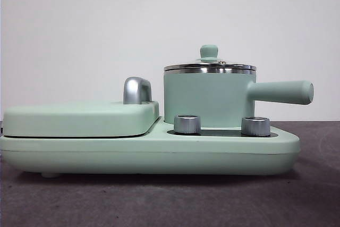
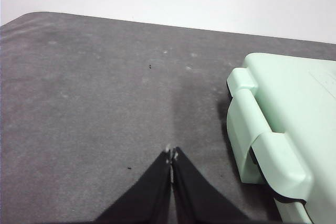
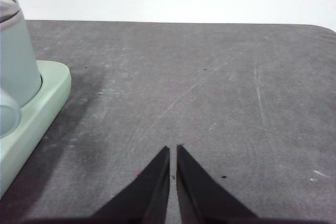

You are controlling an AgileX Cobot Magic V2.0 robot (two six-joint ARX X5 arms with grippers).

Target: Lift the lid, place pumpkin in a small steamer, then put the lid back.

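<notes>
The small steamer (image 1: 207, 99) is a mint-green pot with a long side handle pointing right, standing on the wide mint-green base (image 1: 149, 152). The lid (image 1: 209, 66), glass with a steel rim and a mint knob, sits flat on the pot. The pumpkin is out of view. My left gripper (image 2: 171, 154) hangs shut over bare grey table beside the griddle end of the appliance. My right gripper (image 3: 173, 148) is shut with nothing in it, off to the side of the steamer (image 3: 16, 66). Neither gripper shows in the front view.
A flat mint-green griddle cover (image 1: 79, 118) with a chrome handle (image 1: 137, 90) fills the base's left half. Two steel knobs (image 1: 187, 124) (image 1: 255, 126) stand in front of the pot. The griddle's hinged edge (image 2: 273, 129) lies near my left gripper. Grey table mat (image 3: 210, 93) surrounds everything.
</notes>
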